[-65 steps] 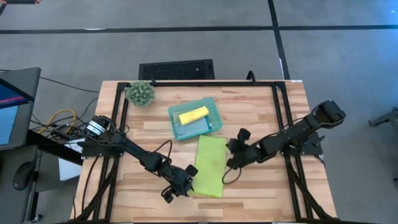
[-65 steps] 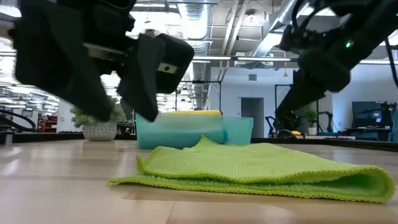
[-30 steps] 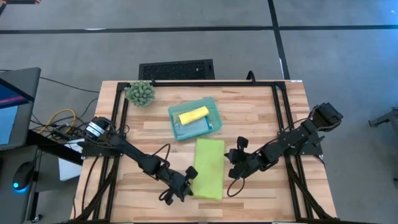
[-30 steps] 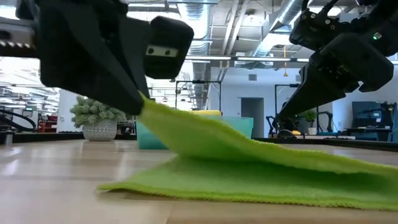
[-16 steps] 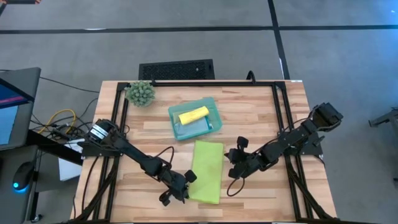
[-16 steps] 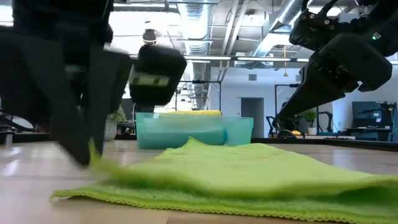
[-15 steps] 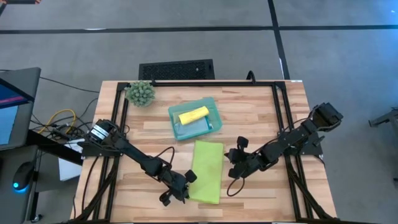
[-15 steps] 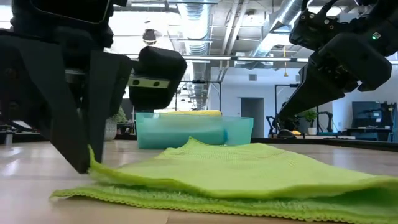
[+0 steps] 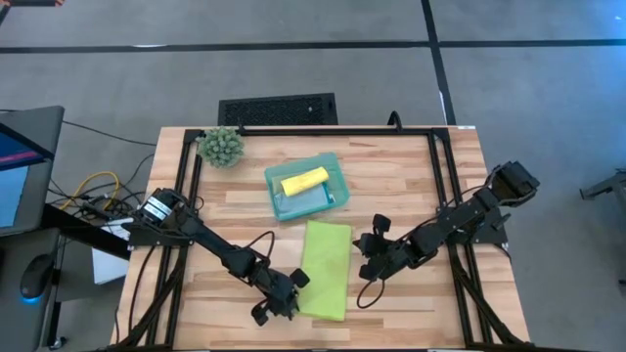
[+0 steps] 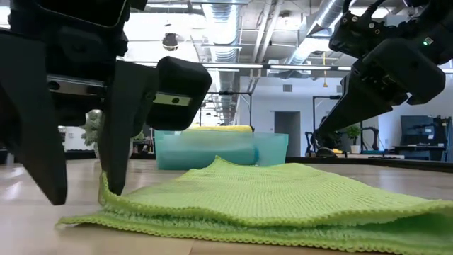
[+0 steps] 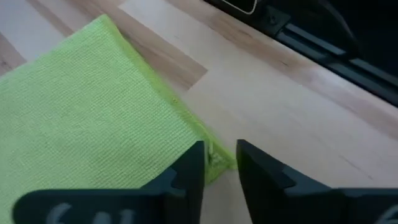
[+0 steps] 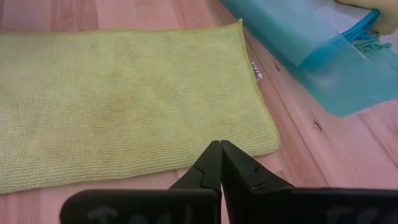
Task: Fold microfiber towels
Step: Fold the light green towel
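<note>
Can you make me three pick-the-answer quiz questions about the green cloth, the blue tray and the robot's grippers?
1. Where does the lime green towel lie?
A. in the teal tray
B. on the table between the two grippers
C. on the floor

2. What colour is the towel on top in the teal tray?
A. yellow
B. red
C. black

3. How is the right gripper?
A. wide open
B. holding the tray
C. shut, holding nothing

Answers: 1 B, the high view shows it flat on the wood between the left gripper and the right one. 2 A, a yellow towel lies there. 3 C, its fingers meet above the towel, pinching nothing.
</note>
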{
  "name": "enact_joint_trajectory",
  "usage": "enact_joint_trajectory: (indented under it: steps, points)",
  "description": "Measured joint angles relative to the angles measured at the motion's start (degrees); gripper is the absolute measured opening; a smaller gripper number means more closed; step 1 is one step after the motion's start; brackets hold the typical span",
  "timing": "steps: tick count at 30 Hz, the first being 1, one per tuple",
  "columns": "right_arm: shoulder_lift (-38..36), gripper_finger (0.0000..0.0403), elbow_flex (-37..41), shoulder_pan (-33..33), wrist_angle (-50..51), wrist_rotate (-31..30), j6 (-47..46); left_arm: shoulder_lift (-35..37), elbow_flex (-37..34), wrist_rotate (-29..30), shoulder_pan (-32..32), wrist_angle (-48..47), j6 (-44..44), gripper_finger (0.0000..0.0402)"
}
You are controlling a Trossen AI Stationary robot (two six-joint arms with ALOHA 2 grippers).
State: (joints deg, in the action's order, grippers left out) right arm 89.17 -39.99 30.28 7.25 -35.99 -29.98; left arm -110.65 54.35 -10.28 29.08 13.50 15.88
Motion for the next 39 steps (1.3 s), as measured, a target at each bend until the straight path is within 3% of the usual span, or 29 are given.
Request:
enact_joint_trajectory:
  steps: [4, 8, 11, 18, 23, 27, 31, 35, 39]
  points:
    - [0.0, 0.0026, 0.0, 0.0, 0.0, 0.0, 0.0, 0.02, 1.78, -0.64, -0.18, -1.62, -2.17, 0.0111]
    - [0.0, 0.0028, 0.0, 0.0, -0.02, 0.0, -0.02, 0.17, 3.89, -5.72, -0.85, -2.99, -1.97, 0.0113]
    - [0.0, 0.0028, 0.0, 0.0, -0.01, 0.0, -0.02, 0.17, 3.96, -8.56, -2.34, -3.25, -1.51, 0.0096]
    - [0.02, 0.0027, 0.0, 0.0, -0.18, 0.0, -0.54, -0.11, 3.4, -6.37, -7.56, -2.98, -1.51, 0.0013]
    - [2.64, 0.0022, -0.02, -1.57, -6.95, 0.68, 0.29, -2.16, 2.41, -10.45, -8.16, -1.37, -0.84, 0.0009]
    - [8.59, 0.0012, -0.13, -5.84, -16.04, 6.23, 2.61, -4.52, 2.73, -10.55, -7.55, 0.87, -0.91, 0.001]
    - [13.89, 0.0011, -0.66, -10.08, -18.03, 10.04, 2.28, -5.57, 3.29, -10.41, -7.02, 2.16, -1.92, 0.0011]
    - [13.97, 0.0018, -0.79, -12.48, -16.01, 9.77, 2.07, -4.6, 3.2, -7.51, -6.21, 2.98, -1.62, 0.0011]
    - [10.89, 0.0019, -0.34, -11.34, -17.32, 6.96, 8.68, -3.15, 3.33, -4.61, -5.22, 7.93, -0.01, 0.0011]
